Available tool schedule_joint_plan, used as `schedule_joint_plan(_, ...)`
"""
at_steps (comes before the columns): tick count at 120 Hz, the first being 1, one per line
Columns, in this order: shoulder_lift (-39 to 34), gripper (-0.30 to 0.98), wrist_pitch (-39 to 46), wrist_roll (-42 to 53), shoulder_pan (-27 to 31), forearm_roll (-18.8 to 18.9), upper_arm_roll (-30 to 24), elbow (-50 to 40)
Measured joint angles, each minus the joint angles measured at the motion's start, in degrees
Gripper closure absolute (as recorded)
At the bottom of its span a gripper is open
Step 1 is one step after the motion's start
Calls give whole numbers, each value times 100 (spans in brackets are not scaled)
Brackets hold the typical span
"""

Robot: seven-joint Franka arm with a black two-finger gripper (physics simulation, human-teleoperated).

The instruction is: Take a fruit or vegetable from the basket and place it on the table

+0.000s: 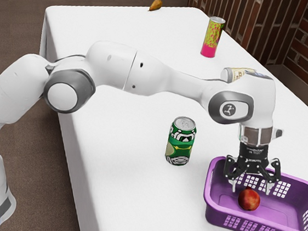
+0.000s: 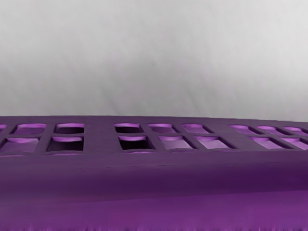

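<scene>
Red-brown brick (image 1: 291,7) rises behind a long white table (image 1: 119,152), with dark brown floor (image 1: 26,156) along the other side. Over the table reaches a white jointed robot arm (image 1: 118,64), its black two-finger gripper (image 1: 251,187) lowered into a purple plastic basket with pierced walls (image 1: 216,217). Its two fingers stand apart, with nothing clamped between them.

A round, glossy red fruit (image 1: 249,200) lies in the basket, just below and beside the fingertips. It looks like the one to take. So the reach seems mostly made, while the grasp, the lift over the rim, the carry and the setting down are all left to do. I would call the task well short of half done.

In the wrist view, the basket's wall of square holes (image 2: 163,173) runs close across the camera, so the fingers probably need careful centring on the fruit before closing, lest they catch the plastic or roll the fruit away.

For the release, the white surface near the green patterned drink can (image 1: 181,141) offers room. Farther off stand a tall yellow-and-pink can (image 1: 213,36) and, at the far edge, a brownish-orange pear-shaped fruit (image 1: 155,5), outside the basket.
</scene>
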Motion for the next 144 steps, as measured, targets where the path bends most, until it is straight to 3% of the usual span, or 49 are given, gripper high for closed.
schedule_joint_plan(54, 202, 0, 165, 8, -12, -60, -17, 14)
schedule_joint_plan(73, 226, 12, 194, -11, -16, -105, -32, 9)
schedule_joint_plan(144, 267, 33, 233, -44, -26, -286, -37, 4)
